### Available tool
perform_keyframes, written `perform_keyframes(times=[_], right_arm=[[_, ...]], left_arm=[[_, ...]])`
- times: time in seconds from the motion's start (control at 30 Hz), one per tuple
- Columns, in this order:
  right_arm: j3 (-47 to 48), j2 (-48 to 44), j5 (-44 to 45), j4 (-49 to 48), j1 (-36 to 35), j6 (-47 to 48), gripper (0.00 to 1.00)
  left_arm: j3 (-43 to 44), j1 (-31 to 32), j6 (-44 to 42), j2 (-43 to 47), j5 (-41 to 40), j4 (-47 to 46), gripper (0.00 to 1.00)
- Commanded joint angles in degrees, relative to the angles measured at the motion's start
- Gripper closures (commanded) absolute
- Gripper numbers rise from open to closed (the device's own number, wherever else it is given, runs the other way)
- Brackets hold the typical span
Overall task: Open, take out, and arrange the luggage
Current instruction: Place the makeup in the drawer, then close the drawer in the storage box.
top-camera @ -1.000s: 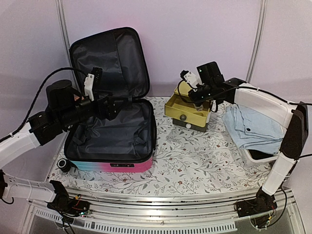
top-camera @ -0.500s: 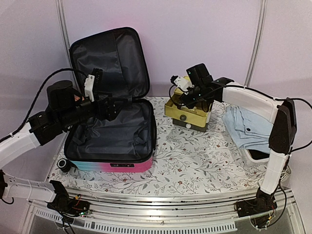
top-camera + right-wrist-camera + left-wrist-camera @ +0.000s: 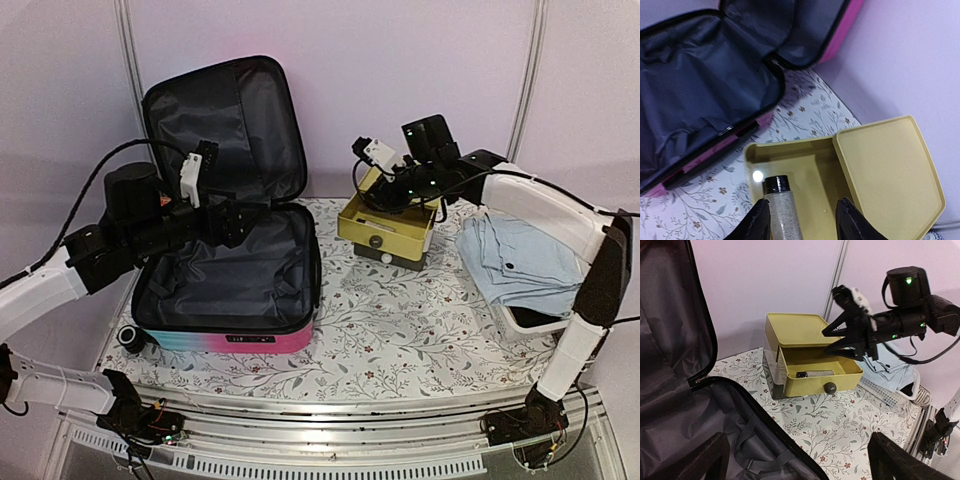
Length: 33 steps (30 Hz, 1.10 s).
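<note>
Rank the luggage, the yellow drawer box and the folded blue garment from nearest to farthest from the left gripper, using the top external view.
1. the luggage, lying open directly beneath the left gripper, on the left.
2. the yellow drawer box, right of centre, toward the back.
3. the folded blue garment, at the far right.

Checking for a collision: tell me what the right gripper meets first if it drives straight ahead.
Most likely the black-capped tube lying in the open yellow drawer, straight ahead of the right gripper; then the drawer floor. Depth is uncertain.
</note>
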<state>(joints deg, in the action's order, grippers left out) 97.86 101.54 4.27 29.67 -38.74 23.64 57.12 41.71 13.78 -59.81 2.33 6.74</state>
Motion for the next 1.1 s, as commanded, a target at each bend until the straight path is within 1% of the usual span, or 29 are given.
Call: perform_keyframes(times=[0.0, 0.13, 0.2, 0.27, 0.47, 0.6, 0.87, 1.07], right_arm=[[-4.8, -8.4, -16.0, -1.9, -0.3, 0.0, 0.54], [-9.4, -11.3, -27.2, -0.6, -0.3, 2.1, 0.58], [-10.9, -12.1, -29.4, 0.6, -0.3, 2.4, 0.62], [-12.1, -12.7, -29.7, 2.2, -0.3, 2.0, 0.64], [-16.8, -15.2, -29.0, 6.0, -0.3, 3.6, 0.67], [-19.2, -16.0, -25.5, 6.5, -0.3, 3.8, 0.68], [-20.8, -15.0, -17.8, 5.4, -0.1, 2.7, 0.72], [-19.8, -13.6, -15.9, 4.3, 0.8, 0.5, 0.74]], left_arm=[[1.1, -0.8, 1.3, -0.7, 0.8, -0.6, 0.02], [0.7, -0.8, 1.9, -1.0, 1.1, -1.0, 0.02], [0.7, -0.7, 2.0, -1.1, 1.3, -1.2, 0.02], [0.8, -0.8, 2.1, -1.3, 1.3, -1.3, 0.02], [0.9, -0.8, 2.6, -1.9, 1.6, -1.6, 0.02], [1.0, -0.8, 3.1, -2.4, 1.7, -1.7, 0.02], [1.2, -0.8, 3.3, -2.9, 1.7, -2.2, 0.02], [1.5, -0.8, 3.7, -3.6, 1.8, -2.7, 0.02]])
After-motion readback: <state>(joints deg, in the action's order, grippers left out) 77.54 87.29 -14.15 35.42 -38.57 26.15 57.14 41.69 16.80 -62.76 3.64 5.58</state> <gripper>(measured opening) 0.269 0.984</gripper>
